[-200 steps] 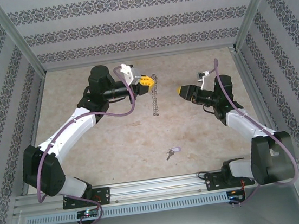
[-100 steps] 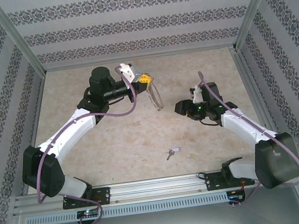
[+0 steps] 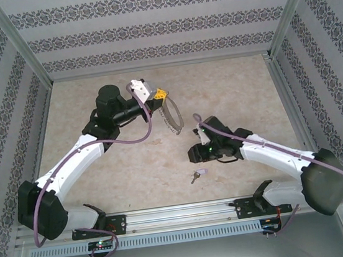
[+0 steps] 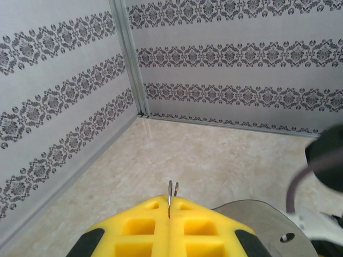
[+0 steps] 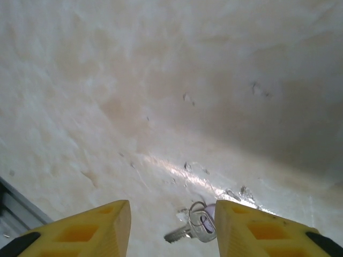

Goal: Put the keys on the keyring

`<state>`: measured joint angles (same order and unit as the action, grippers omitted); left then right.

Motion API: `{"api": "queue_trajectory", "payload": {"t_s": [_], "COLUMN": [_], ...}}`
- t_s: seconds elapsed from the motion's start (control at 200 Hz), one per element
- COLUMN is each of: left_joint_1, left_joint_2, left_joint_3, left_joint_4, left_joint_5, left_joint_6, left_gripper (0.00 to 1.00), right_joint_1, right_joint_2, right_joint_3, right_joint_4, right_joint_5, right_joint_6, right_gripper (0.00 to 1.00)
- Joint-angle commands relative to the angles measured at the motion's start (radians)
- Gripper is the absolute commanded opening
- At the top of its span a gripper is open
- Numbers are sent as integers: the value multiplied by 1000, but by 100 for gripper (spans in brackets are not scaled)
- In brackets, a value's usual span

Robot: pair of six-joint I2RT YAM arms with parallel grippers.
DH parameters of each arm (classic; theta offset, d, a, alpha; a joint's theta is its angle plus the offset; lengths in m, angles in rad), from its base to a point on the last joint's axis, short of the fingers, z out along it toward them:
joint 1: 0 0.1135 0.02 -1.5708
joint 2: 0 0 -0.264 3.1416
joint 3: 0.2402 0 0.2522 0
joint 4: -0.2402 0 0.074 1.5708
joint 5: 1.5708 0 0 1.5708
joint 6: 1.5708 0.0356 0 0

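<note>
Left gripper (image 3: 161, 94) pinched tight on keyring (image 3: 171, 117), hoop hanging tilted from yellow fingers (image 4: 134, 230) above tabletop (image 3: 132, 164); right gripper (image 5: 172, 214) low over tabletop toward near edge, jaws standing apart, key (image 5: 195, 225) with pale tag lying flat on surface just ahead, between the two fingertips (image 5: 96, 225)

Small dark pale-tagged key (image 3: 195, 176) is just lying flat on the tabletop (image 3: 235, 89); big fringed keyring (image 3: 171, 119) hangs pinched in my left fingers (image 4: 139, 230).
</note>
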<state>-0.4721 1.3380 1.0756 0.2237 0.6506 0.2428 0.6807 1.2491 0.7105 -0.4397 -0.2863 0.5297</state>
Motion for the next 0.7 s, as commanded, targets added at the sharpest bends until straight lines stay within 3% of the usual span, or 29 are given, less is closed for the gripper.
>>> {"api": "queue_trajectory", "payload": {"t_s": [0.0, 0.31, 0.694], "left_joint_1": [-8, -9, -8], "left_joint_2": [-54, -86, -95], "left_joint_3": [-12, -19, -24], "left_joint_4": [20, -26, -35], "left_joint_5": [-9, -6, -14], "left_joint_6": [23, 21, 30], "left_gripper": [0, 0, 0], "right_joint_1": [54, 128, 174], "right_joint_2": [54, 184, 237], "right_joint_3": [6, 57, 81], "right_joint_4": [-36, -54, -109], "right_joint_5": [104, 154, 192], "right_joint_6": [-45, -57, -69], "right_gripper": [45, 38, 34]}}
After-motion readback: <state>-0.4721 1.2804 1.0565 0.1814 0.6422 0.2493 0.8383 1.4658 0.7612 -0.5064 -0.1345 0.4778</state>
